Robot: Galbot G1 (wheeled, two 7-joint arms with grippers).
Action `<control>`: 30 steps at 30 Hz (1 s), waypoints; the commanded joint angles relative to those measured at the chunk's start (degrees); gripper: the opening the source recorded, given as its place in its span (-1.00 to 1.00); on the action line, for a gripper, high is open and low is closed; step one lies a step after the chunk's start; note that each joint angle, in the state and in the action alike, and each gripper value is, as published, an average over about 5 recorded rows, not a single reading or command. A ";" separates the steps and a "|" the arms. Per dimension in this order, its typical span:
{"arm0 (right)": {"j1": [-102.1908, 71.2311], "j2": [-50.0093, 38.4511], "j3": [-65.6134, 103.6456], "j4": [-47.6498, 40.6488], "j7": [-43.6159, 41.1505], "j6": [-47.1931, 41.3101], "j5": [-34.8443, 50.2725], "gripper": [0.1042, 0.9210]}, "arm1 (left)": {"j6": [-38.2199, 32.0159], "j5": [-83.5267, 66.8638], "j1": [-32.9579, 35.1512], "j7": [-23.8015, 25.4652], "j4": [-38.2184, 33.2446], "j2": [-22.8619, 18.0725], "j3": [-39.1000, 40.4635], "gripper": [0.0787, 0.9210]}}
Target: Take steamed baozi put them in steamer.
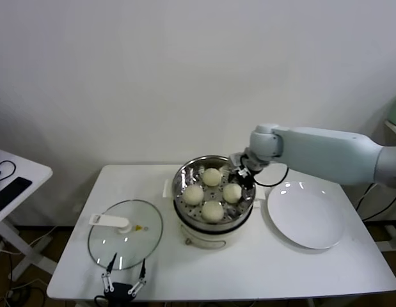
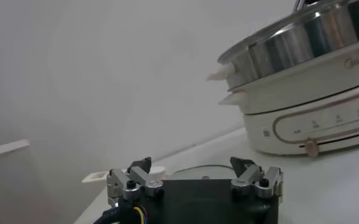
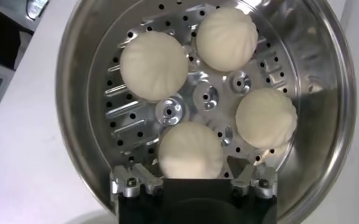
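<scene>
4 steamed baozi (image 3: 191, 151) already inside steamer (image 1: 183, 176), nearest lying directly below right gripper (image 3: 193, 180); fingers (image 3: 129, 181) spread, pinching nothing. Left gripper (image 2: 195, 179) idle near tabletop (image 1: 261, 265) edge, fingers spread.

Cream buns in a shiny steel basket on a white table

Four buns (image 3: 153, 66) are showing cream-white, with faint pleat lines running over their domes. The steamer (image 1: 184, 174) is gleaming silver, its floor dotted with rows of small dark holes, and is sitting on a cream-white base carrying a thin tan line. The plate (image 1: 306, 217) is showing plain glossy white, the lid (image 1: 125, 235) clear glass with a white handle and a small yellow mark. The table (image 1: 249, 268) is looking white, the right arm (image 1: 325, 152) pale grey-white, both grippers black with silver fittings.
</scene>
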 commanded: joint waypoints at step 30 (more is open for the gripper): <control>-56.36 -25.07 72.41 25.46 50.98 0.96 13.82 0.76 | 1.61 -1.70 0.04 0.26 -1.06 0.86 1.16 0.77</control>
